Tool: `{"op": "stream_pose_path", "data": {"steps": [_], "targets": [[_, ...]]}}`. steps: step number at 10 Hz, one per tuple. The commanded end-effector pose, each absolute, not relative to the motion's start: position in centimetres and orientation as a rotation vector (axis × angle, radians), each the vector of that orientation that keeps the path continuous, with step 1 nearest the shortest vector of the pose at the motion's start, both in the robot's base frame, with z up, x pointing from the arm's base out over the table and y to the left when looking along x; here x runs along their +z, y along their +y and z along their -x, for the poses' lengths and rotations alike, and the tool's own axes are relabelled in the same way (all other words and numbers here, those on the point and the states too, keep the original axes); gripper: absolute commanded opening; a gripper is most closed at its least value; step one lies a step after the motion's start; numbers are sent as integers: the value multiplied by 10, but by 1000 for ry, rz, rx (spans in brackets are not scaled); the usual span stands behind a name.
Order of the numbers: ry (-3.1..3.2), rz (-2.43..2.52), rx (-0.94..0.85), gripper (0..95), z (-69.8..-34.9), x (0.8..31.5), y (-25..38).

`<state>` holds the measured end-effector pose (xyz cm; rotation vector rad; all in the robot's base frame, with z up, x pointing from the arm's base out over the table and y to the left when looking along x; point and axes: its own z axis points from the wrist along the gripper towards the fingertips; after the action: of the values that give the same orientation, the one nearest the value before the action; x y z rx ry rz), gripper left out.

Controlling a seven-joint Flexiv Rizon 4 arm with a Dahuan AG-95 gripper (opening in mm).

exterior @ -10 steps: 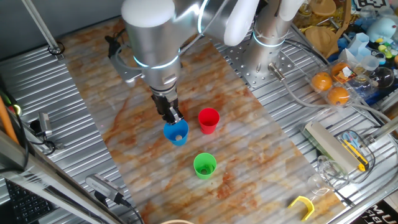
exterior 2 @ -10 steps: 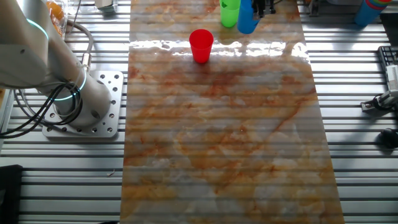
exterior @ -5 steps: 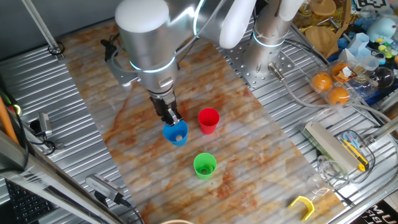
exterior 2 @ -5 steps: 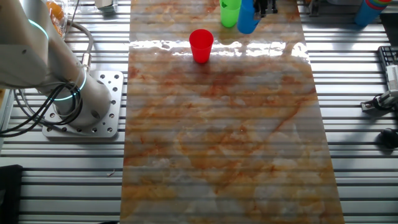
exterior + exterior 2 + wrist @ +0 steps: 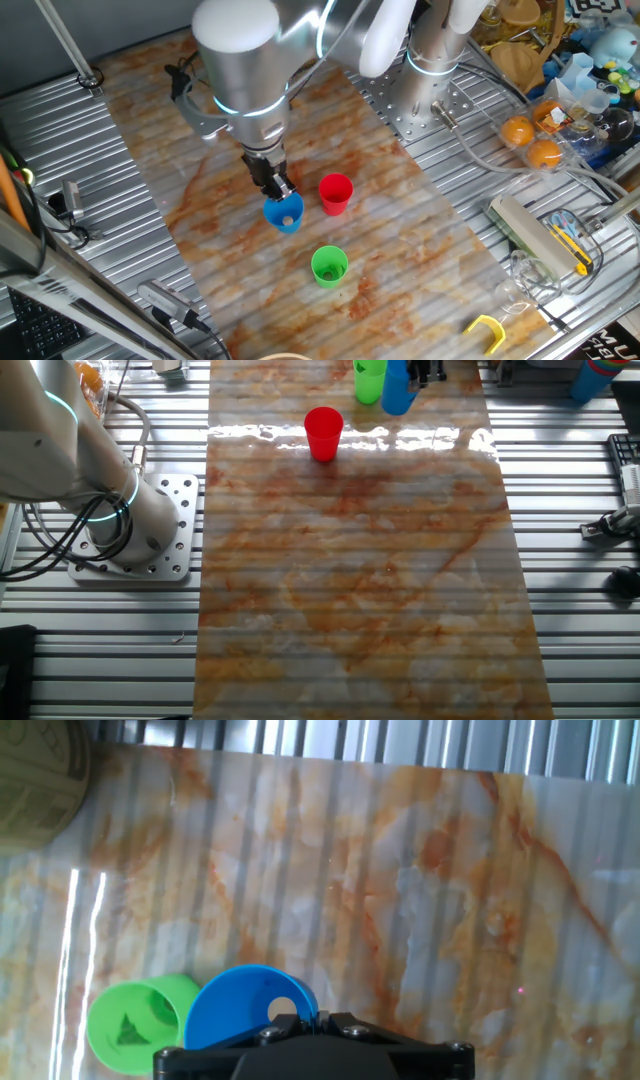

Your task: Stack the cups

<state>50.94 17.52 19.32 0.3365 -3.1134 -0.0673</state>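
Observation:
The blue cup [image 5: 285, 214] hangs above the table with my gripper [image 5: 279, 189] shut on its rim, one finger inside and one outside. The red cup [image 5: 335, 193] stands upright just right of it, apart from it. The green cup [image 5: 329, 266] stands upright nearer the front. In the hand view the blue cup [image 5: 248, 1008] is at the bottom, pinched by my gripper [image 5: 316, 1019], with the green cup [image 5: 138, 1022] to its left. The other fixed view shows the red cup [image 5: 323, 433], green cup [image 5: 369, 380] and blue cup [image 5: 398, 388] at the far end.
The arm's base [image 5: 432, 62] stands at the back right. Oranges in clear packaging [image 5: 531, 131], a yellow cutter [image 5: 570, 245], clear cups [image 5: 515, 285] and a yellow hook [image 5: 487, 331] lie on the ribbed metal to the right. Cables and a clamp [image 5: 68, 200] are on the left.
The arm's upper part swung slightly left and back. The gripper and the blue cup stay in the same spot; the red and green cups have not moved.

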Motion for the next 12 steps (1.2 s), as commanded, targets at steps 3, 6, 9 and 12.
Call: {"op": "stream_pose_path", "data": {"steps": [3,6,9,12], "targets": [[-3053,-470,-129,0,-489,213,213],[-3051,-451,-199,0,-469,221,249],[-3059,-427,-214,0,-466,213,276],[-3066,-396,-207,0,-469,202,290]]}}
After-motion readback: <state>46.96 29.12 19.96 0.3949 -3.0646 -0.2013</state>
